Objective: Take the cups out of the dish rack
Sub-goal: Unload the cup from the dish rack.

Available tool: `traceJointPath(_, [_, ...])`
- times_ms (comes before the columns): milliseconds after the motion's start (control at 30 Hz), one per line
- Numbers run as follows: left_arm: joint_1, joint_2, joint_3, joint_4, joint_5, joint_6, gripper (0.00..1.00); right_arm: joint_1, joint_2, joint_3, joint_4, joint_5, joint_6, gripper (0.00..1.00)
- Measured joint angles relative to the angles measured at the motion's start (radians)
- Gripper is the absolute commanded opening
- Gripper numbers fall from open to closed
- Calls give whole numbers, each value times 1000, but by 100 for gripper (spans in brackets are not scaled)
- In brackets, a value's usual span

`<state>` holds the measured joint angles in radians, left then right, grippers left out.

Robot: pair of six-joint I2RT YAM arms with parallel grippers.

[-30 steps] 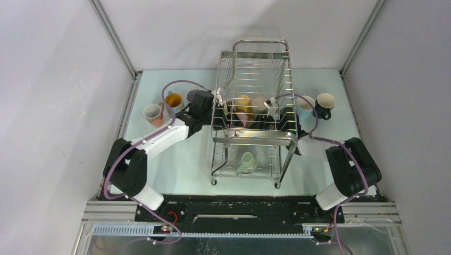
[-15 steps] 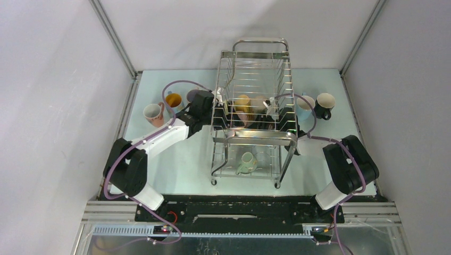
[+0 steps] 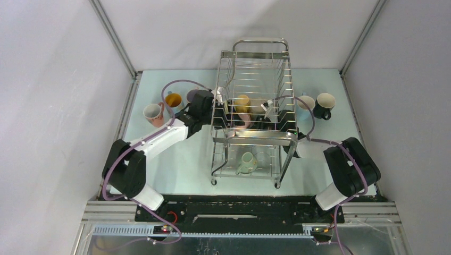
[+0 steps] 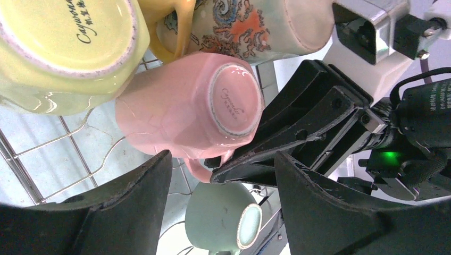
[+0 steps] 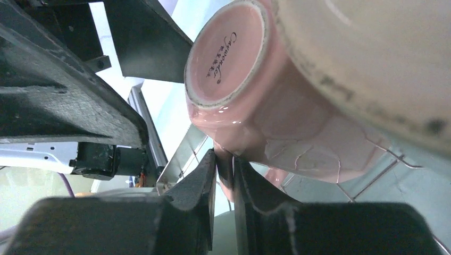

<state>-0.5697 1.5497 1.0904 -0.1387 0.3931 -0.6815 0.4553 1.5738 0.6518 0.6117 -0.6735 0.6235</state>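
The dish rack (image 3: 254,136) stands in the middle of the tabletop (image 3: 181,159), and both arms reach into its upper level from the two sides. The jaws of the right arm (image 3: 348,170) are clamped on the handle of the pink cup (image 5: 255,106), which lies on its side on the upper wires with its bottom toward the left wrist camera. The jaws of the left arm (image 3: 159,139) stand wide apart just beside this same cup and hold nothing. Beside the pink cup lie a yellow cup (image 4: 58,48) and a cream cup with a coloured pattern (image 4: 250,26). A pale green cup (image 3: 247,162) lies on the lower level. On the tabletop, left of the rack, stand a second pink cup (image 3: 153,112) and an orange cup (image 3: 173,100). Right of the rack stand a light blue cup (image 3: 305,103) and a black cup (image 3: 324,104).
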Motion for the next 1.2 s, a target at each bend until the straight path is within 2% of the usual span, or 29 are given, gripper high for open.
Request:
traceJointPath(300, [0, -32, 0, 0, -1, 0, 73, 1, -43, -11, -31, 2, 14, 0])
traceJointPath(733, [0, -64, 0, 3, -8, 1, 74, -4, -154, -29, -125, 2, 23, 0])
traceJointPath(1200, [0, -83, 0, 3, -16, 1, 75, -85, -232, -32, -122, -83, 148, 0])
